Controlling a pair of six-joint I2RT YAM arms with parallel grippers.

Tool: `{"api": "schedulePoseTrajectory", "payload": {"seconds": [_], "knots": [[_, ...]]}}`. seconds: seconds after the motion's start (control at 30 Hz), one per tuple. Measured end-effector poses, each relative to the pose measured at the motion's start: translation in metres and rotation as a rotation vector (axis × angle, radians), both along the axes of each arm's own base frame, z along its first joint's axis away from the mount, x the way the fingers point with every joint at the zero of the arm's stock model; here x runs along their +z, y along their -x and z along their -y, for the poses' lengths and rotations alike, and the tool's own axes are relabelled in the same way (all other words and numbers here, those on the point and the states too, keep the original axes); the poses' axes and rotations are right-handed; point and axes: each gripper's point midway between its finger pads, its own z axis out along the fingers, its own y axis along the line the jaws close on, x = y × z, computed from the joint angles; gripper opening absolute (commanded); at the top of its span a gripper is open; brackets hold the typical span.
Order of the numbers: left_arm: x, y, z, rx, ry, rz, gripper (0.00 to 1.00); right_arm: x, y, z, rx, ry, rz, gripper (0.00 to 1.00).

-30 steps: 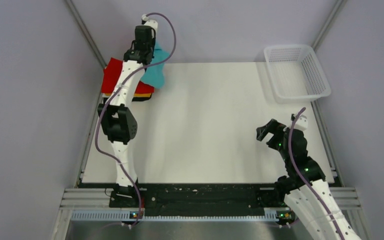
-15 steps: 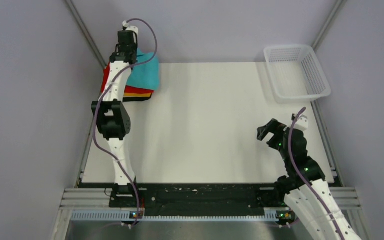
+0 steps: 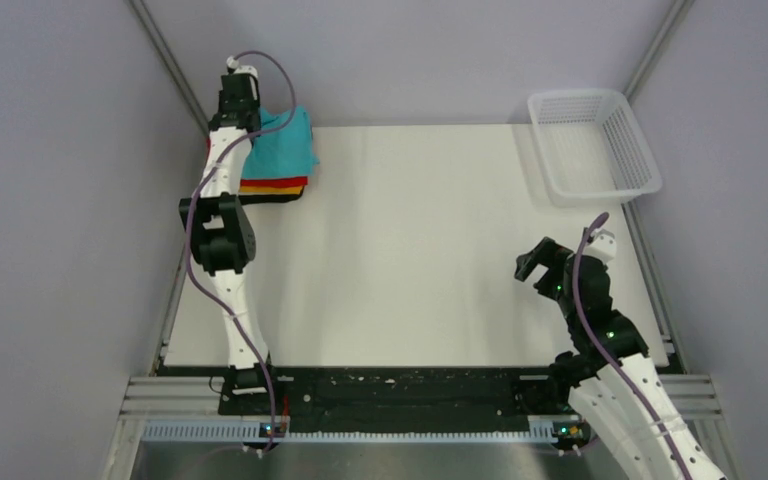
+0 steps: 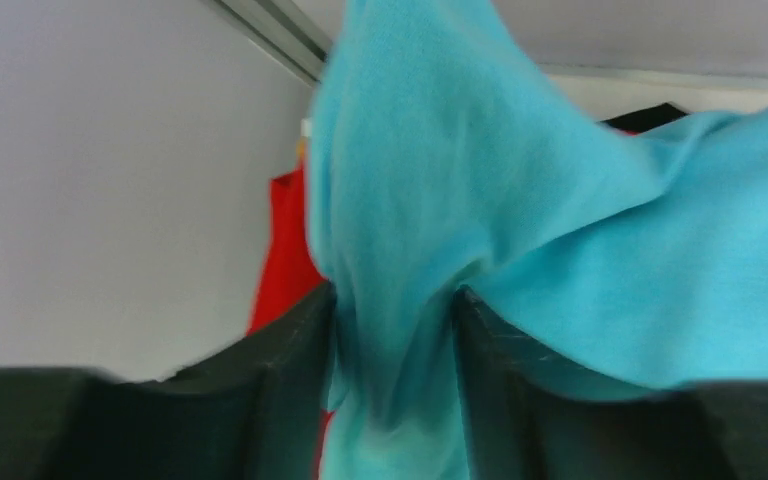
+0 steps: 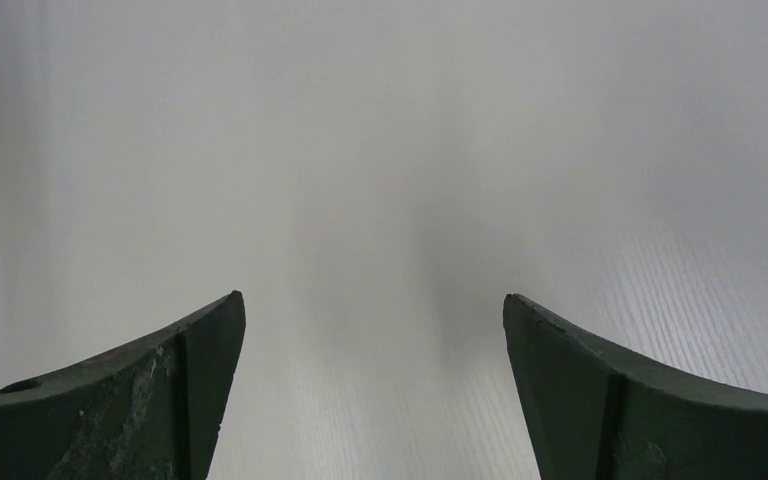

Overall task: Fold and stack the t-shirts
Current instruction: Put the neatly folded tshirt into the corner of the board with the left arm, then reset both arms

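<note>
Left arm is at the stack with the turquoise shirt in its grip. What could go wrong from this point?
1. The left gripper pinches the turquoise tee in a bunched ridge. Released like this, it may land rumpled rather than square on the folded stack.
2. That stack sits at the far left corner of the table, by the wall, so a tug on the cloth could skew it.

no readable text, labels, brand marks, numbers or signs in any view
</note>
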Motion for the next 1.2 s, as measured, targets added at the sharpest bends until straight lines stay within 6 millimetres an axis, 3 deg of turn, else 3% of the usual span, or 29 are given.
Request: {"api": "schedulePoseTrajectory", "payload": {"seconds": [0.03,0.07,0.33,0.5,0.7,0.8,0.87,1.0,1.07,1.13,1.2], "knots": [[0.0,-0.001,-0.004,0.023,-0.005,0.012,0.96,-0.001,0.0,0.0,0.0,0.001,-0.004,0.99],[0.0,-0.001,-0.008,0.04,-0.02,0.016,0.98,-0.002,0.0,0.0,-0.001,0.003,-0.008,0.99],[0.017,0.002,-0.054,0.286,-0.092,0.118,0.99,-0.006,0.003,0.002,-0.01,0.005,-0.029,0.99],[0.021,0.005,-0.057,0.335,-0.058,0.146,0.99,-0.007,0.004,0.002,-0.013,0.001,-0.032,0.99],[0.012,0.019,-0.014,0.206,0.127,0.108,0.99,-0.005,0.004,0.002,-0.013,-0.003,-0.024,0.99],[0.038,0.04,0.02,0.146,0.179,0.13,0.99,-0.005,0.004,0.002,-0.012,-0.003,-0.024,0.99],[0.07,0.061,0.053,0.092,0.2,0.171,0.99,-0.007,0.004,0.002,-0.013,-0.001,-0.031,0.99],[0.147,0.118,0.128,-0.073,0.28,0.293,0.99,-0.011,0.003,0.006,-0.049,0.001,-0.051,0.99],[0.169,0.159,0.155,-0.145,0.375,0.34,0.99,-0.016,0.004,0.01,-0.073,0.009,-0.074,0.99],[0.17,0.204,0.163,-0.172,0.484,0.371,0.99,-0.021,0.006,0.011,-0.079,0.02,-0.11,0.99],[0.149,0.243,0.164,-0.165,0.574,0.387,0.99,-0.022,0.007,0.012,-0.082,0.026,-0.128,0.99]]}}
